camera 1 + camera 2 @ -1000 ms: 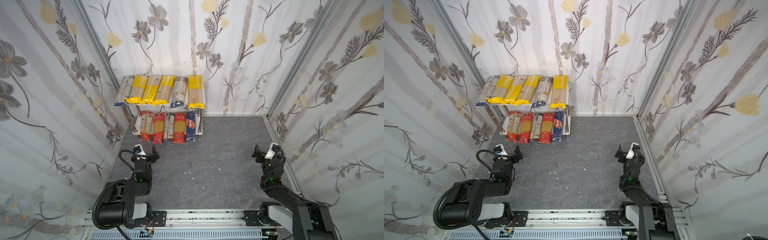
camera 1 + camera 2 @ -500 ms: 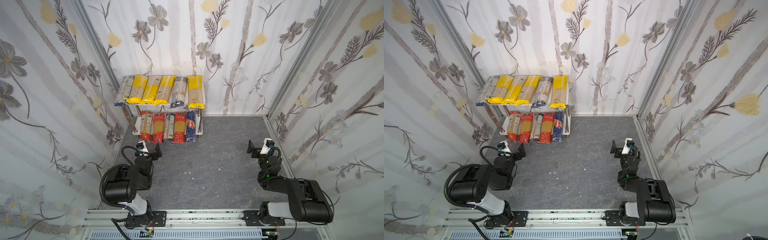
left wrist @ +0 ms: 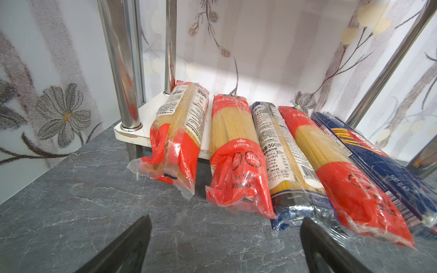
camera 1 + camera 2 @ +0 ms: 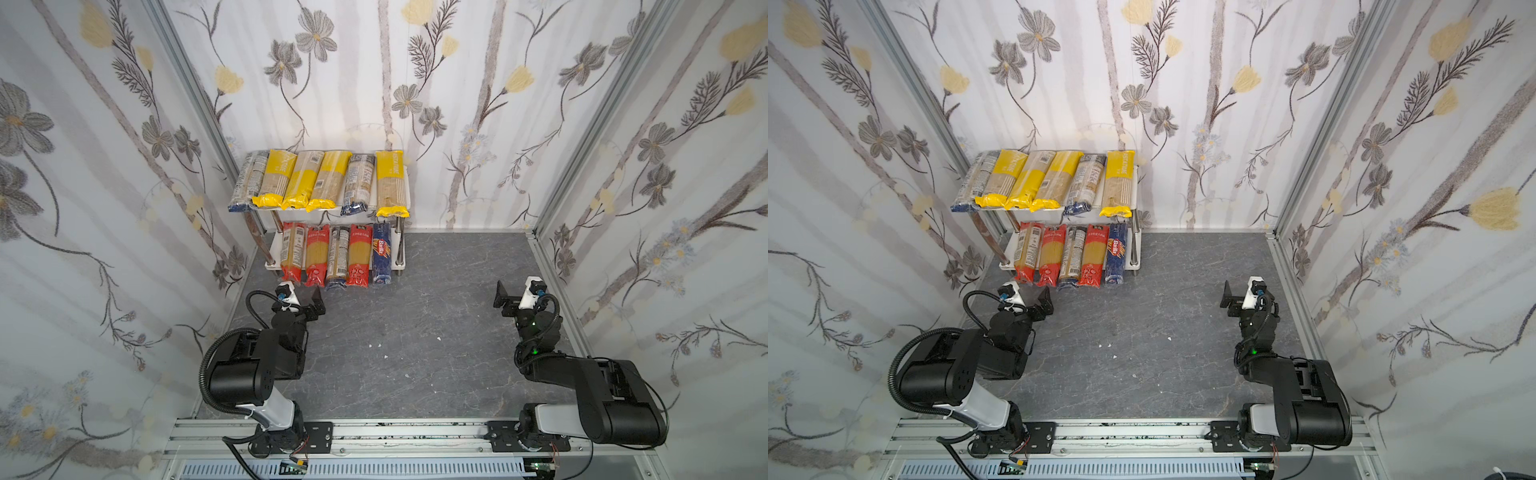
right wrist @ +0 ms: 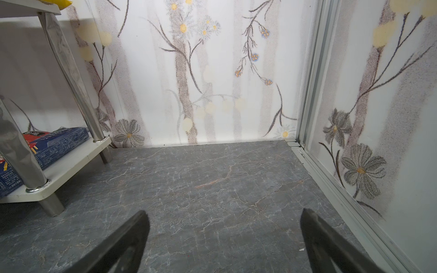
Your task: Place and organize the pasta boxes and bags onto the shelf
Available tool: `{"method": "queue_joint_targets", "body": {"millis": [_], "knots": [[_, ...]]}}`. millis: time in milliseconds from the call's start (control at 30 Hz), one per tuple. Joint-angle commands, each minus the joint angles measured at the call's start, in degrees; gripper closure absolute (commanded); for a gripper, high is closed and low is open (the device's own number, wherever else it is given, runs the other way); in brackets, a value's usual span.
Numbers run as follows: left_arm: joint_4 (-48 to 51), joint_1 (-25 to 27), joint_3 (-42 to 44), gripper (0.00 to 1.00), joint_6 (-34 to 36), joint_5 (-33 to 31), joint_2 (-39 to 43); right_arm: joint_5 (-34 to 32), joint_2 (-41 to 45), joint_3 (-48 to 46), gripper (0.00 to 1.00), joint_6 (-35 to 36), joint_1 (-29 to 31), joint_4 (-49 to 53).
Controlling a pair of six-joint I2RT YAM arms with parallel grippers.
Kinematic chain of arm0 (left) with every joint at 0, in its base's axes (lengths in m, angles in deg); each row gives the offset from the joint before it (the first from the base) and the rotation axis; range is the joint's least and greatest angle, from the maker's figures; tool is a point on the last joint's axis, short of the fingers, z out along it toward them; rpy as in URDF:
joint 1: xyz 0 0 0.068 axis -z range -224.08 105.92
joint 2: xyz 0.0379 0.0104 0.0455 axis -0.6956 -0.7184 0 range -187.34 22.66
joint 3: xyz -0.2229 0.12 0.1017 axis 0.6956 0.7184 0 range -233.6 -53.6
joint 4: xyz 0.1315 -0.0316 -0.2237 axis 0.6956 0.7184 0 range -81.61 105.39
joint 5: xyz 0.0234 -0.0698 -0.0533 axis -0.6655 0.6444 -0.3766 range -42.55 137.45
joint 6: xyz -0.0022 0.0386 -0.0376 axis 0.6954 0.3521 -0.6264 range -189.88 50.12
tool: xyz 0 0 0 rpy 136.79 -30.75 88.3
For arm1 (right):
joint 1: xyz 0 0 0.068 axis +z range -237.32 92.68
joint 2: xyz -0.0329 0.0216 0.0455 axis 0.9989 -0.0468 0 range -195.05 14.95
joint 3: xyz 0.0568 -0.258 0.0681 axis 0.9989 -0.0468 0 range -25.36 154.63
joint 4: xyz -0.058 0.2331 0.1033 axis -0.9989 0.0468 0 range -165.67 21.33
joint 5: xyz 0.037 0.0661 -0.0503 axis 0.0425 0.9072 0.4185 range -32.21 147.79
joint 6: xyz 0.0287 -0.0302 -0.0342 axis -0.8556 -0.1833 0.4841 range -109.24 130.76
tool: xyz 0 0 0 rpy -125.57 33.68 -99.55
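Observation:
The shelf (image 4: 299, 216) stands in the back left corner in both top views. Several pasta bags with yellow or dark-blue ends (image 4: 320, 180) lie side by side on its upper board. Several more lie on the lower board, among them red-ended bags (image 3: 234, 153) and the dark blue Barilla pack (image 4: 381, 259) at the right end. Their near ends overhang the board's front edge. My left gripper (image 4: 306, 301) hovers open just in front of the lower row, with nothing between its fingers (image 3: 132, 243). My right gripper (image 4: 514, 297) is open and empty over bare floor at the right.
Grey marble-look floor (image 4: 415, 332) with a few white crumbs (image 4: 380, 345) stretches between the arms. Floral walls close in the left, back and right. An aluminium rail (image 4: 374, 432) runs along the front. A chrome post (image 5: 71, 78) of the shelf shows in the right wrist view.
Both arms have moved forward, away from the front rail, and both grippers have shifted a little toward the middle. The grippers stay open. The packs have not moved.

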Motion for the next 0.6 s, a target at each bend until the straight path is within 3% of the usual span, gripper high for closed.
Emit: {"method": "queue_joint_targets", "body": {"millis": [0,200,267,367,567], "knots": [[-0.9,-0.1,-0.2,0.0,1.3,1.2,0.1,-0.8,0.1,0.1,0.0,1.2,0.1,-1.7],[-0.8,0.0,-0.2,0.0,5.8,12.8,0.2,-0.7,0.1,0.2,0.0,1.2,0.1,-1.7],[-0.9,0.0,-0.3,0.0,5.2,11.2,0.1,-0.7,0.1,0.1,0.0,1.2,0.1,-1.7],[-0.8,-0.1,-0.2,0.0,2.1,3.3,0.1,-0.7,0.1,0.1,0.0,1.2,0.1,-1.7],[-0.8,-0.2,-0.4,0.0,2.3,3.6,0.1,-0.8,0.1,0.1,0.0,1.2,0.1,-1.7]]}}
